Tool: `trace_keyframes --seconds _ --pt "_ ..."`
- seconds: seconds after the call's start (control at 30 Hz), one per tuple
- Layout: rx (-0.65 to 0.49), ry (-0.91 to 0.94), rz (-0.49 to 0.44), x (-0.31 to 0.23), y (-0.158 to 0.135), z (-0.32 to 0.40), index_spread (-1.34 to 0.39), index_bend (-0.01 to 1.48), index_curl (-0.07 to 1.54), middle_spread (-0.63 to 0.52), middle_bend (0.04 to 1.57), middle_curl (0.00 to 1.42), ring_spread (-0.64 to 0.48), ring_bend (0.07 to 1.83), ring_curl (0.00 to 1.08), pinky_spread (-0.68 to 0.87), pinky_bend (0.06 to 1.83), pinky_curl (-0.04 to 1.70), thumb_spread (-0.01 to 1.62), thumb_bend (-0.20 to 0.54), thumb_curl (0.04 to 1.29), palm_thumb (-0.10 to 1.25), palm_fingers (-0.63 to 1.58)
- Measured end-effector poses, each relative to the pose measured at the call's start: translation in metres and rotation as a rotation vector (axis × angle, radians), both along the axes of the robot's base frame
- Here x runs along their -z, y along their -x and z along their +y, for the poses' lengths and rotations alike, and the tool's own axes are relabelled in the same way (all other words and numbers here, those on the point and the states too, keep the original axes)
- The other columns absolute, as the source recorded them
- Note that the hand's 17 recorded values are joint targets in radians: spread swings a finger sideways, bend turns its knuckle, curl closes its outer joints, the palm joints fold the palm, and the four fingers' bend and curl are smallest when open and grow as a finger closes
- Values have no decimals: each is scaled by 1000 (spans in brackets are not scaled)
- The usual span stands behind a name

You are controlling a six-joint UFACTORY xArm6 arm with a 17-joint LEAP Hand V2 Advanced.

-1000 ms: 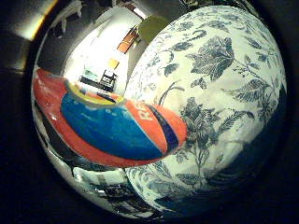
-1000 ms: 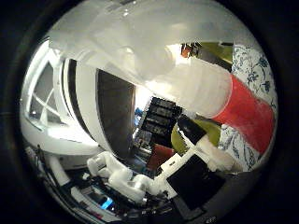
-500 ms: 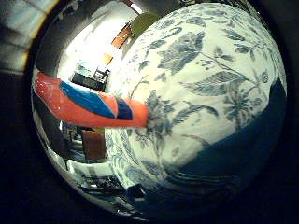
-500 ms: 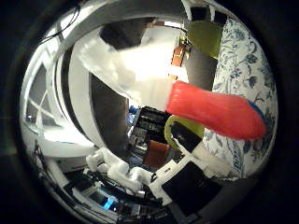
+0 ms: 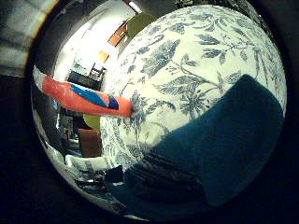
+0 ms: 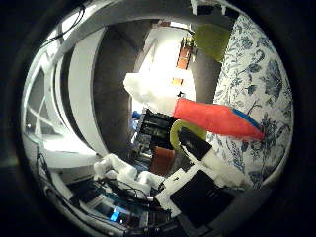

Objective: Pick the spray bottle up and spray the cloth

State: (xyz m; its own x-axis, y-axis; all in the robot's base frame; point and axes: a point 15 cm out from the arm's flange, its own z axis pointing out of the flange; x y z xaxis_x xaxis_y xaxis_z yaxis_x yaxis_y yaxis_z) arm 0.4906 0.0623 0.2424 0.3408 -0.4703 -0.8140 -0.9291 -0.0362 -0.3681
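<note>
The spray bottle has a red body with a blue label and a white trigger head. It stands with its base on the table's blue-flowered tablecloth, some way off from the palm. A dark blue cloth lies flat on the tablecloth close under the palm, with a darker striped fold at its edge. My hand shows as white and black fingers reaching out beside the bottle, apart from it and holding nothing.
The table edge runs just behind the bottle. Beyond it stand a yellow-green chair, a brown seat and a black shelf unit. The white arm body curves across the thumb side view.
The palm has drawn back from the bottle, which now looks smaller and farther off. The view has swung over the table, and the blue cloth now fills more of it.
</note>
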Motion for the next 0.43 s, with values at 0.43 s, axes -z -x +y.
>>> trace_keyframes --seconds 0.43 --pt "-11 -12 -20 -17 5 -1 -204 164 306 121 233 357 122 430 315 371 420 329 992 -26 405 713 196"
